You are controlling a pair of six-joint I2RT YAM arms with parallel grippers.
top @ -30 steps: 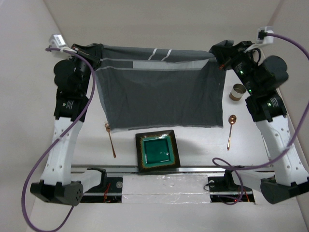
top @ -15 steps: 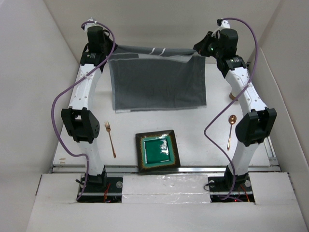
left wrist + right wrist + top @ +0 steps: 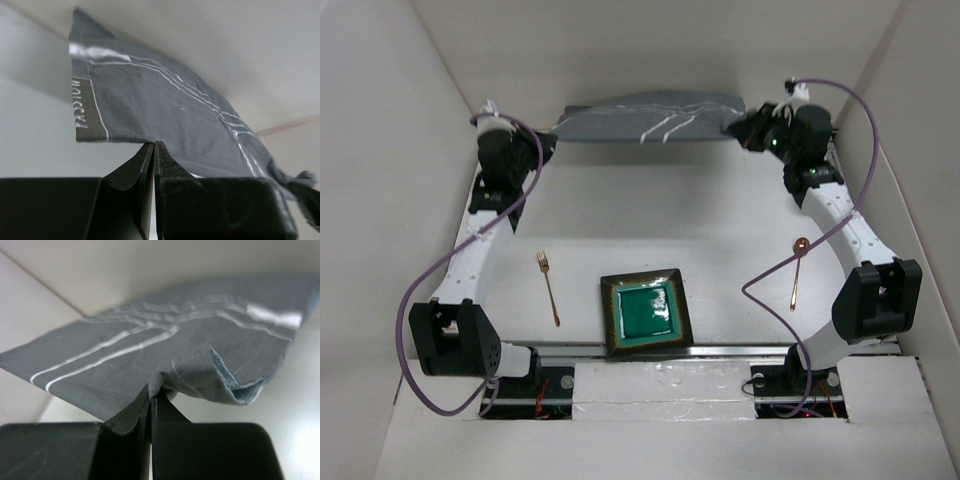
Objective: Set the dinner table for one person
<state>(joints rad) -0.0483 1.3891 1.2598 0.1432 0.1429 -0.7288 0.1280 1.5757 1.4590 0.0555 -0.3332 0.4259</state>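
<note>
Grey cloth [image 3: 650,115] spans the far edge, left claw [image 3: 153,145] and right claw [image 3: 150,390] pinching corners.

Dark grey cloth [image 3: 650,118] bore thin white stripes, pale lettering on one border band. Square plate [image 3: 645,310] showed glossy teal centre, dark brown rim. Copper-toned fork [image 3: 549,287], spoon [image 3: 798,272]. Plain white dinner table [image 3: 650,215]. Purple cables [image 3: 440,275].

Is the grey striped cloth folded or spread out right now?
Spread: the cloth is stretched out flat between the left gripper and right gripper, each pinching one edge.
</note>
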